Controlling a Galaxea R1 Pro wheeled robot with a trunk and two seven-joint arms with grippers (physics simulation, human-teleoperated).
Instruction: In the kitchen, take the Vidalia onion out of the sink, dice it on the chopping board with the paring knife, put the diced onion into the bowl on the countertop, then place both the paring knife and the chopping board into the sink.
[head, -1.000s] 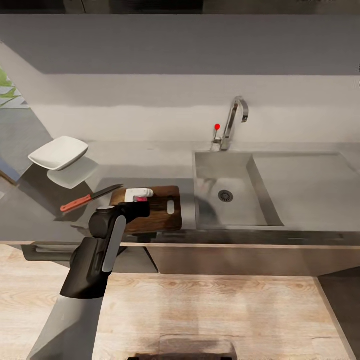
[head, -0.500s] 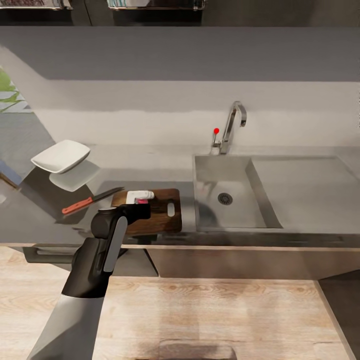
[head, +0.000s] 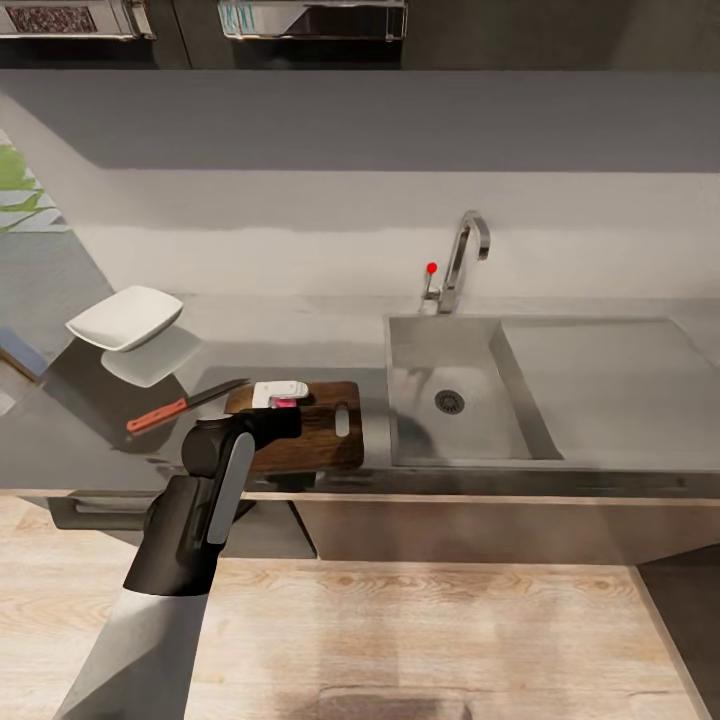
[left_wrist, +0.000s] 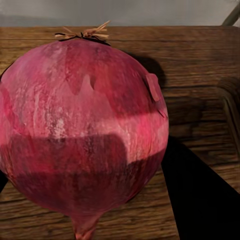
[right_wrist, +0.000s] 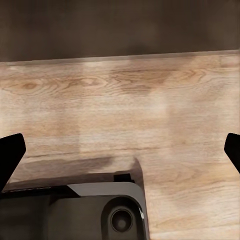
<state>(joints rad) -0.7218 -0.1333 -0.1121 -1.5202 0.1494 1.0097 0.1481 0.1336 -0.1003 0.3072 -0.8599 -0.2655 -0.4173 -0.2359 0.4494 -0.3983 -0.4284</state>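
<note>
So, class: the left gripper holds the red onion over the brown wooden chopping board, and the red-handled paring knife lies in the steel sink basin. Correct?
Not quite. The head view shows the red-handled paring knife lying on the grey countertop, left of the brown wooden chopping board, not in the steel sink basin. The rest stands: the left gripper holds the red onion over the board.

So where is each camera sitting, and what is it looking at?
Head view: high on the robot, looking down at the long grey countertop, steel sink, white squarish bowl and red-handled paring knife; the left arm reaches to the brown wooden chopping board.
Left wrist view: near the left gripper, very close to a round red onion over the board.
Right wrist view: near the right gripper, facing the pale wooden floor; dark fingertips at both edges.
Shared: head and left wrist both show the board.
</note>
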